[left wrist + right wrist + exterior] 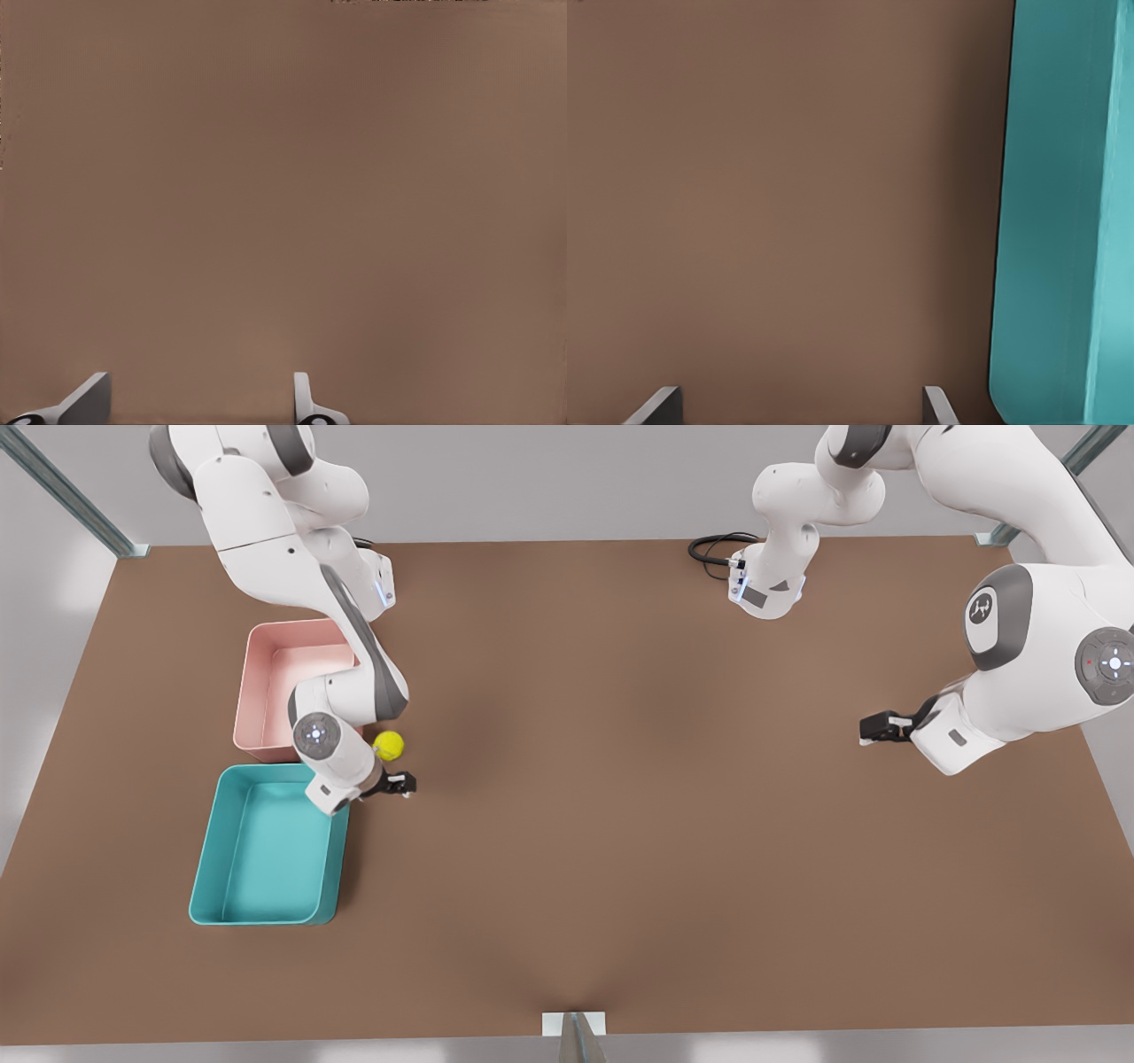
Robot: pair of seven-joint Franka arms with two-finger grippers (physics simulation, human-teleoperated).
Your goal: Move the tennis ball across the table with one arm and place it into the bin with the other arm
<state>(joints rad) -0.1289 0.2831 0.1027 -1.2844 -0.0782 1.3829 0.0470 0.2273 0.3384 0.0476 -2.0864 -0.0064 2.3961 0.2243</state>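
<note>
The tennis ball (388,745) lies on the brown table (620,824), just off the near corner of the pink tray. My right gripper (400,784) hovers a little in front of the ball, beside the teal bin (205,850), and is open with nothing between its fingers. In the right wrist view the right gripper (802,394) points at bare table with the bin's wall (1050,221) alongside. My left gripper (873,728) waits open over the front view's right side. The left wrist view has the left gripper (199,385) above plain tabletop.
A pink tray (266,682) stands right behind the teal bin, partly covered by the right arm. A black cable (713,549) coils at the table's far edge by the left arm's base. The table's middle is wide, open brown surface.
</note>
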